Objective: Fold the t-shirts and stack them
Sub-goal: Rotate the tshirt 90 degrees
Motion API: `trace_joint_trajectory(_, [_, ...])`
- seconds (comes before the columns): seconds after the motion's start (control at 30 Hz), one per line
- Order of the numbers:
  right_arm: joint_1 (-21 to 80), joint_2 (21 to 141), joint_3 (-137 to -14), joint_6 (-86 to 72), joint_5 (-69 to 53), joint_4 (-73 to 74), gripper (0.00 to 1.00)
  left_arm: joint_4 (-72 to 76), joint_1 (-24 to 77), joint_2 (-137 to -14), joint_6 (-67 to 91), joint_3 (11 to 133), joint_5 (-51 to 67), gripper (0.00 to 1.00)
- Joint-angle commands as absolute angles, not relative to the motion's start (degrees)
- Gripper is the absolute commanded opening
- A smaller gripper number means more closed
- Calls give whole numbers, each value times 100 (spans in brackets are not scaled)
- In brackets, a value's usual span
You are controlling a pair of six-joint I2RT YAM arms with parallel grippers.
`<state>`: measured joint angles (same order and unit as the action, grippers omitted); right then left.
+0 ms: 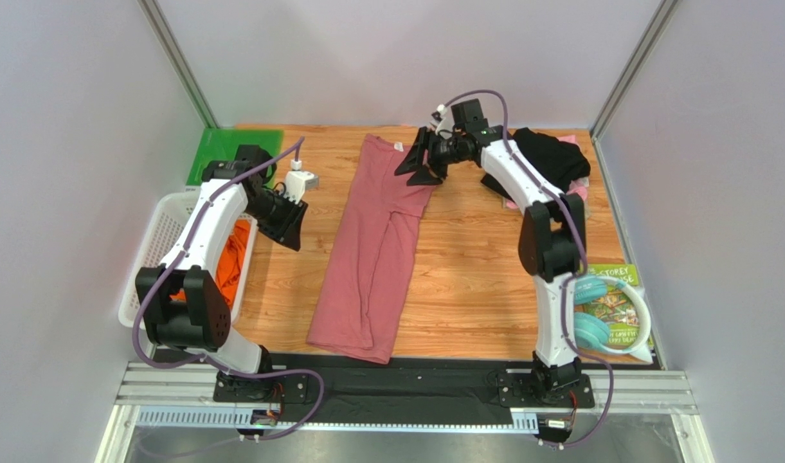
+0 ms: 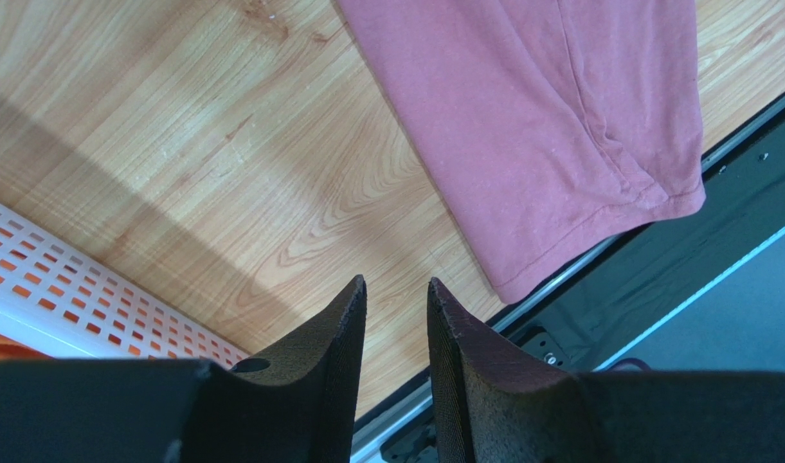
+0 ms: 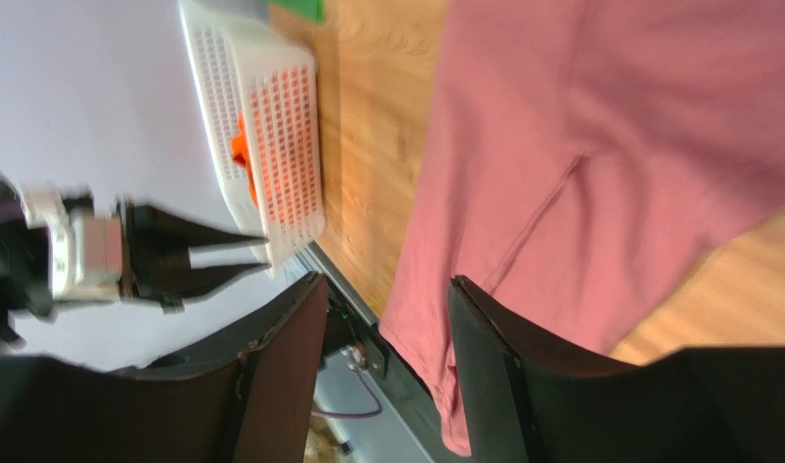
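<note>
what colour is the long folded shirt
The shirt is dusty rose, best in top external view.

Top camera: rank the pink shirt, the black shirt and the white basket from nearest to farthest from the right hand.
1. Pink shirt, mid-table, its far end right beside the right hand.
2. Black shirt, far right corner.
3. White basket, left edge of the table.

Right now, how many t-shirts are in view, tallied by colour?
Dusty-rose t-shirt: 1
Black t-shirt: 1
Orange t-shirt, in the basket: 1
Pale pink t-shirt, only an edge showing: 1
Total: 4
</note>
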<state>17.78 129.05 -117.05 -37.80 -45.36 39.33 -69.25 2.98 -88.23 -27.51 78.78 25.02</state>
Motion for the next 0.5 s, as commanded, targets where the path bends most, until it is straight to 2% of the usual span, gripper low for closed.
trace_joint_trajectory(0.0, [2801,11709,-9734,-3198,-3842,4202,55,-6943,290,-8482,-2848,7822,2716,37])
trace_joint_trajectory(0.07, [3084,11321,-8463,-3409,-3762,3608,55,-6935,290,-8446,-2848,7813,2733,37])
trace_joint_trajectory(0.17, [3550,11206,-7449,-3752,-3823,2947,54,-6926,290,-8437,-2839,7813,2760,37])
trace_joint_trajectory(0.47, [4175,11794,-7005,-4078,-3938,2628,52,-6970,290,-8385,-2927,7822,2707,37])
